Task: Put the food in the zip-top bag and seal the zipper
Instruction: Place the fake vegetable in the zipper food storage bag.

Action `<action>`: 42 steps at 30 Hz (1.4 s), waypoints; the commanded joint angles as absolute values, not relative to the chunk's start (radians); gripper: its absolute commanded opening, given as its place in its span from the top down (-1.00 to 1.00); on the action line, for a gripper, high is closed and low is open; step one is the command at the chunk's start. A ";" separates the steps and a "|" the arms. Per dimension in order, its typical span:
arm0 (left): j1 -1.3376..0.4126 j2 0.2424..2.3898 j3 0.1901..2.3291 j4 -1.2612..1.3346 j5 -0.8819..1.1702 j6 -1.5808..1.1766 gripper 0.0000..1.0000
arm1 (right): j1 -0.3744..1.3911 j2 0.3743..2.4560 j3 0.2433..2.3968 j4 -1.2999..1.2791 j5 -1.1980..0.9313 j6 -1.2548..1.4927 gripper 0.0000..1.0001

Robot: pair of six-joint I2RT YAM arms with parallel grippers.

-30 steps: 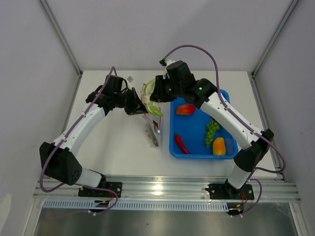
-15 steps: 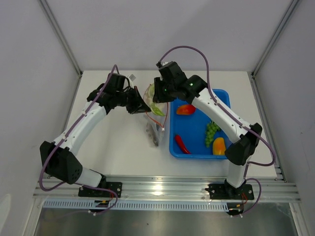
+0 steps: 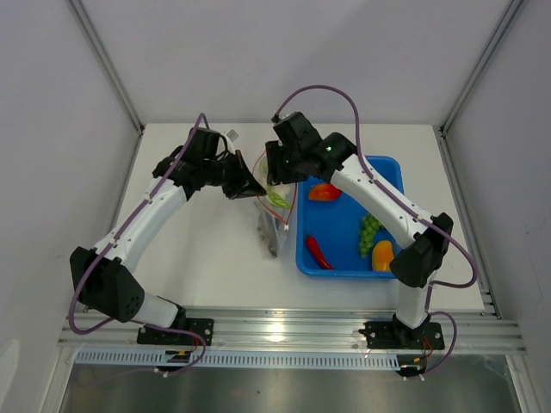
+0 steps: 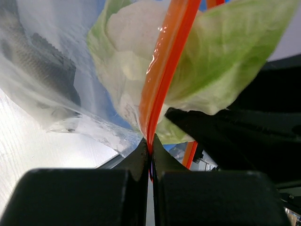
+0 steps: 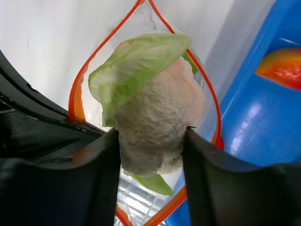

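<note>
Cauliflower (image 5: 155, 117) gripped in right pincer (image 5: 150, 141), leaf tip toward bag (image 5: 141, 23) mouth | left pincer (image 4: 150, 151) pinching zipper (image 4: 164, 61)

My left arm (image 3: 146, 215) and right arm (image 3: 383, 202) look alike: white tubular links, bulky black joint housings, and a purple cable (image 3: 323, 88) looping along each.

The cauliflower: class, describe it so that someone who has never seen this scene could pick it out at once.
Start at the blue tray on the right of the table; just left of it hangs a clear bag with a red-orange mouth. The cauliflower sits in that mouth, gripped by the right gripper: the only bumpy white piece wrapped in pale green leaves.
</note>
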State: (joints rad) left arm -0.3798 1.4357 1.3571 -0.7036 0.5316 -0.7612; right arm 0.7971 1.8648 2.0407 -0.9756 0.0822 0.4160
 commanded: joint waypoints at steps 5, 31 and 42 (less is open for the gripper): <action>-0.388 1.416 1.378 -0.660 0.566 -0.782 0.99 | 0.804 1.907 2.115 -0.953 0.046 0.400 -0.56; -0.388 1.405 1.368 -0.678 0.552 -0.756 0.99 | 0.427 1.651 1.862 -0.876 0.115 0.469 -0.59; -0.388 1.407 1.408 -0.710 0.535 -0.729 0.99 | 0.331 1.675 1.637 -0.947 0.037 0.478 -0.59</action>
State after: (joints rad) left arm -0.3813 1.4353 1.3605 -0.7082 0.5293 -0.7506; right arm 0.3679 1.7050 1.7065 -0.9379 0.0704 0.4541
